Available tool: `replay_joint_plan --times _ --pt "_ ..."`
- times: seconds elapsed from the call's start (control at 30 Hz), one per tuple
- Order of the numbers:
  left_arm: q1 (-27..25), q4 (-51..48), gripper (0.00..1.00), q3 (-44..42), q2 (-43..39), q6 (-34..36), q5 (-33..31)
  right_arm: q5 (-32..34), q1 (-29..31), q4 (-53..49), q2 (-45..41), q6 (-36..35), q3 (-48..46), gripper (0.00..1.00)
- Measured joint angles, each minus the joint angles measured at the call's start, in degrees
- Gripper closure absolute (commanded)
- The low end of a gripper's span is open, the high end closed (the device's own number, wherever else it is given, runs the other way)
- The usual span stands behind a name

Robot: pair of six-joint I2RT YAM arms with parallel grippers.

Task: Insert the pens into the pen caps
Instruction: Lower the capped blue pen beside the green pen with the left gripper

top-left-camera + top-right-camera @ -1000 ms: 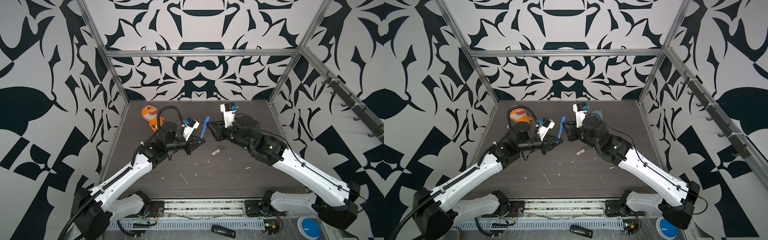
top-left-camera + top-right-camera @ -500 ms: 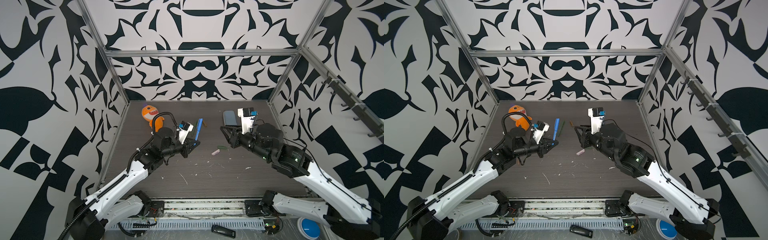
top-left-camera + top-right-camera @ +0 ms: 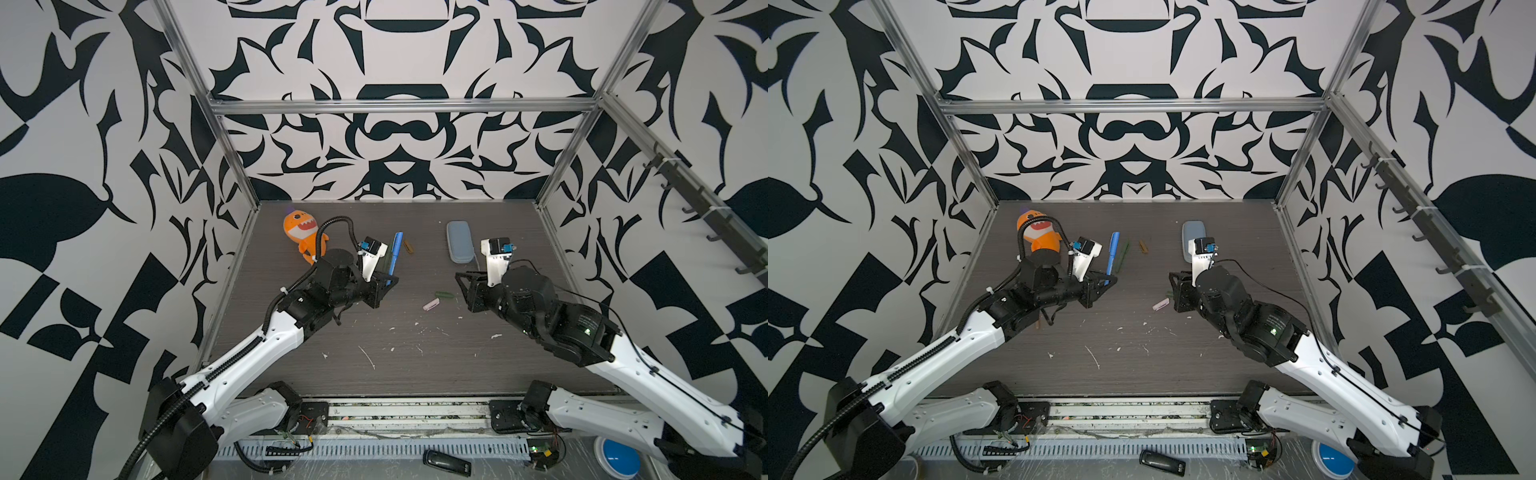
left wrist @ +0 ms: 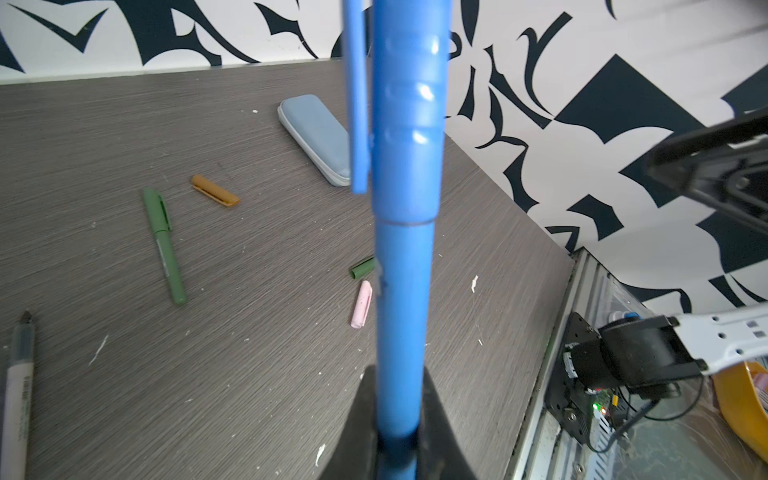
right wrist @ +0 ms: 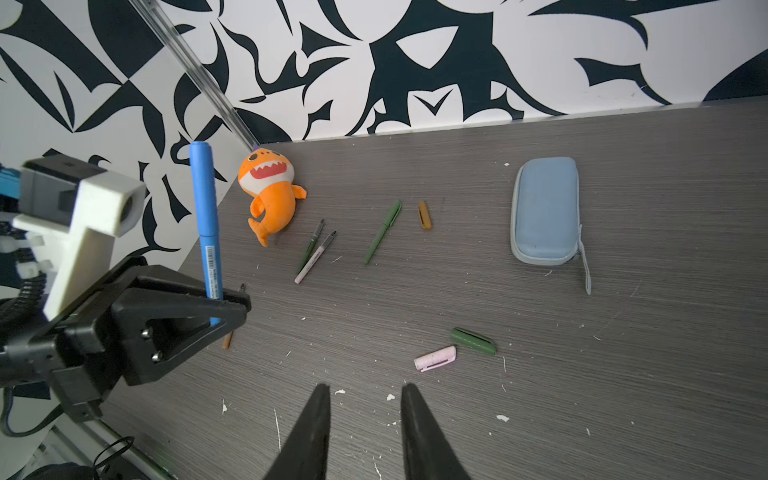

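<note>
Since a second ago our two hands have drawn apart from the middle of the tabletop (image 3: 457,374); the right hand (image 5: 365,388) has backed well off to the right.

At the far left an orange shark toy (image 3: 301,232) lies near the back corner. Next comes our left hand (image 3: 383,286), pinching the lower end of the blue pen (image 3: 395,255), which stands upright in the air with its blue cap (image 4: 409,124) on. An orange-brown pen (image 5: 227,340) lies beneath that hand.

Further right an uncapped green pen (image 5: 309,248) and a white-pink pen (image 5: 315,258) lie side by side. Then come a capped green pen (image 5: 382,232) and an orange-brown cap (image 5: 424,215). Nearer us, a pink cap (image 5: 435,358) and a green cap (image 5: 473,341) lie just beside each other. The pale blue case (image 5: 544,210) sits at the back.

Our right hand hovers with fingers spread, holding nothing.
</note>
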Motion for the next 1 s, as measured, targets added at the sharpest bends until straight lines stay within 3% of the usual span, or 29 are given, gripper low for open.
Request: replay_joint_plan --times 0.3,0.53,0.77,1.0 --pt "5.09 -10.43 1.00 15.63 18.73 -1.01 -2.82 1.29 -0.15 0.00 -0.02 -0.42 -3.04 0.68" --pt "12.81 -23.65 1.00 33.62 38.34 -0.66 -1.18 1.92 -0.55 0.07 -2.01 -1.51 -5.51 0.68" --pt "14.84 -38.36 1.00 52.83 57.77 3.04 -3.41 2.29 -1.03 0.15 -3.80 -1.79 -7.04 0.68" --pt "14.67 -45.53 1.00 55.98 64.81 3.80 -4.98 2.27 -1.16 0.13 -4.52 -1.79 -9.27 0.68"
